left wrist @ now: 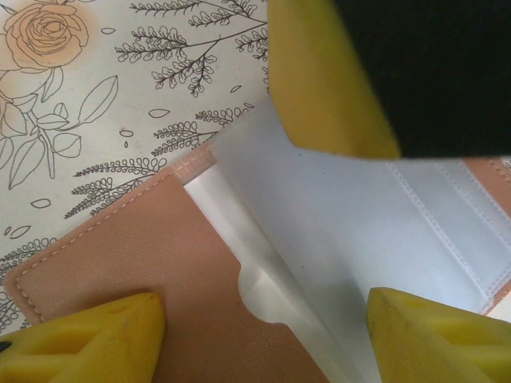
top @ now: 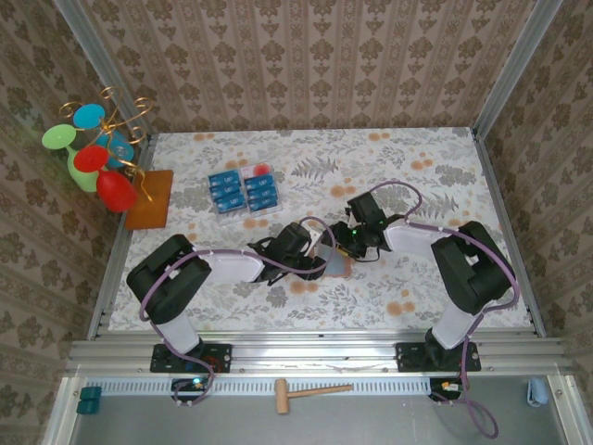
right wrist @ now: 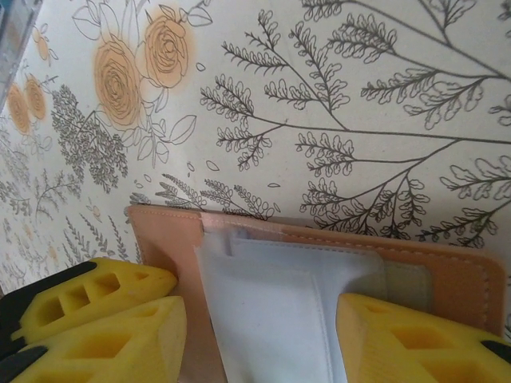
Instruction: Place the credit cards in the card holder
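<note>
1. Seen from above, a table (top: pixel 417 167) is covered with a floral cloth. Two robot arms reach inward and meet near its middle.
2. The card holder (left wrist: pixel 160 263) lies opened flat on the cloth where the arms meet. It has tan stitched leather and pale grey and clear pockets inside.
3. The left gripper (left wrist: pixel 263 307) has its yellow jaws wide apart. One is over the tan flap and the other over the clear pocket, with nothing pinched between them.
4. The right gripper (right wrist: pixel 259 315) also has its jaws parted, on either side of the holder's pale inner pocket. It grasps nothing.
5. It is unclear whether any fingertip actually presses on the holder.
6. The credit cards (top: pixel 227 192) are bright blue and sit in rows in a clear tray (top: pixel 248 172). They are well apart from the holder, farther back and to the left.
7. An orange-brown mat (top: pixel 151 199) lies by the table's left edge.
</note>
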